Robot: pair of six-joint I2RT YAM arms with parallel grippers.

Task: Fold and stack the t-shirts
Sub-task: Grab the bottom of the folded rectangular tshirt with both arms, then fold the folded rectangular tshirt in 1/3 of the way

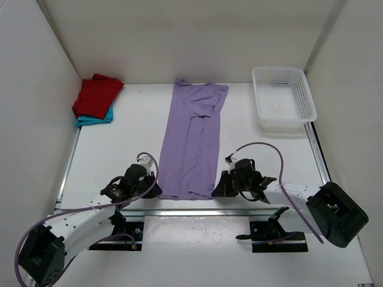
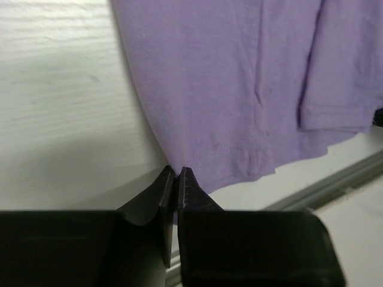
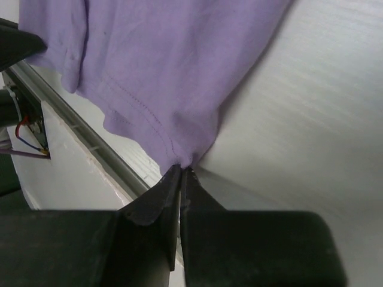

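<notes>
The lilac t-shirt (image 1: 192, 140) lies lengthwise in the middle of the table, its sides folded in to a narrow strip. My left gripper (image 1: 157, 192) is shut on the near left corner of its hem (image 2: 197, 161). My right gripper (image 1: 216, 191) is shut on the near right corner (image 3: 179, 146). Both corners are pinched between the fingertips at table level. The dark red t-shirt (image 1: 96, 94) lies folded on top of the teal t-shirt (image 1: 96, 119) at the far left corner.
A white mesh basket (image 1: 282, 98) stands at the far right. White walls close in the table on the left, back and right. A metal rail (image 1: 197, 210) runs along the near edge, just in front of the hem.
</notes>
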